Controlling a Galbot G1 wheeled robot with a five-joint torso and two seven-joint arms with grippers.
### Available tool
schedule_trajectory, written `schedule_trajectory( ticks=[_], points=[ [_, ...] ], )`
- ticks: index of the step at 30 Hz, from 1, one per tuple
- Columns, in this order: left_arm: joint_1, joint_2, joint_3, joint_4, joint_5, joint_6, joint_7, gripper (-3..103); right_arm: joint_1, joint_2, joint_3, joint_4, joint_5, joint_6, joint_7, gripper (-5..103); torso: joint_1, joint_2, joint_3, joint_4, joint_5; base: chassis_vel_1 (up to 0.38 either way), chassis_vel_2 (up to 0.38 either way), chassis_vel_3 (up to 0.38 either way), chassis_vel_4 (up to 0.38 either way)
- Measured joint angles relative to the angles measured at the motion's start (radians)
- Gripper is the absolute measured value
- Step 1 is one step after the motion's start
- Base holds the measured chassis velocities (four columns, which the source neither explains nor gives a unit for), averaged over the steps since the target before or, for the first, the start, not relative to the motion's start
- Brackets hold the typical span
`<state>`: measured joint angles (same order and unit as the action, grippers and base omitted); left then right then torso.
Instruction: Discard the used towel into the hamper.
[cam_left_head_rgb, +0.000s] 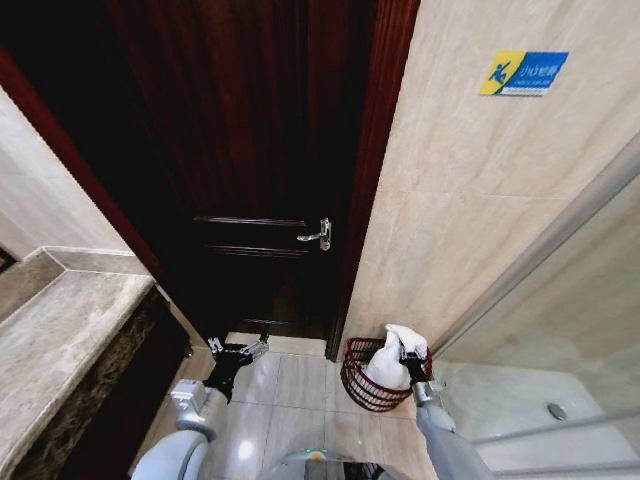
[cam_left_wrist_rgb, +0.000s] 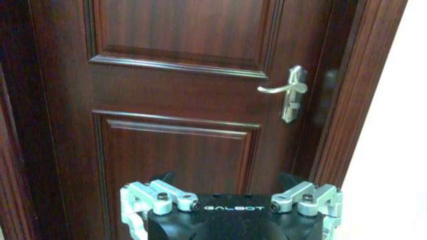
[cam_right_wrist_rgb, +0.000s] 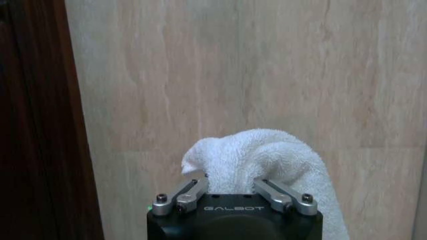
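Note:
The hamper (cam_left_head_rgb: 356, 384), a reddish-brown wire basket, stands on the tiled floor against the beige wall, just right of the door frame. My right gripper (cam_left_head_rgb: 409, 350) is above its rim, shut on the white towel (cam_left_head_rgb: 386, 366), which hangs down into the hamper's opening. The right wrist view has the towel (cam_right_wrist_rgb: 267, 152) bunched between that gripper's (cam_right_wrist_rgb: 232, 182) fingers (cam_right_wrist_rgb: 192, 194), in front of the wall. My left gripper (cam_left_head_rgb: 238, 351) is open and empty, low in front of the dark door; in the left wrist view this gripper (cam_left_wrist_rgb: 227, 182) faces the door panel.
The dark wooden door (cam_left_head_rgb: 250, 150) with a silver handle (cam_left_head_rgb: 315, 237) is shut ahead. A marble counter (cam_left_head_rgb: 60, 340) runs along the left. A glass shower partition (cam_left_head_rgb: 560, 240) and a shower floor with a drain (cam_left_head_rgb: 557, 411) are on the right. Pale floor tiles (cam_left_head_rgb: 290, 390) lie between the arms.

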<state>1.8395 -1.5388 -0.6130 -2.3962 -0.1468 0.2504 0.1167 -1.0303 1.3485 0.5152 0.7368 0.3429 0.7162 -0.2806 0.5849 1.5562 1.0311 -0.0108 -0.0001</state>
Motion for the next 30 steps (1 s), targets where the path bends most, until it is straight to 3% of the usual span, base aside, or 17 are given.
schedule_trajectory(
  ticks=[13, 24, 30],
  points=[
    [0.0, 0.0, 0.0, 0.0, 0.0, 0.0, 0.0, 100, 0.012, 0.012, 0.002, -0.06, -0.005, -0.005, -0.004, 12, 0.0, 0.0, 0.0, 0.0, 0.0001, 0.0, 0.0, 0.0, 0.0],
    [0.0, 0.0, 0.0, 0.0, 0.0, 0.0, 0.0, 100, 0.031, 0.013, 0.013, -0.117, 0.01, -0.062, -0.004, 12, 0.0, 0.0, 0.0, 0.0, 0.0, 0.0, 0.0, 0.0, 0.0],
    [0.0, 0.0, 0.0, 0.0, 0.0, 0.0, 0.0, 100, 0.055, 0.024, 0.025, -0.16, -0.028, -0.08, -0.004, 12, 0.0, 0.0, 0.0, 0.0001, 0.0, 0.0, 0.0, 0.0, 0.0]
  ],
)
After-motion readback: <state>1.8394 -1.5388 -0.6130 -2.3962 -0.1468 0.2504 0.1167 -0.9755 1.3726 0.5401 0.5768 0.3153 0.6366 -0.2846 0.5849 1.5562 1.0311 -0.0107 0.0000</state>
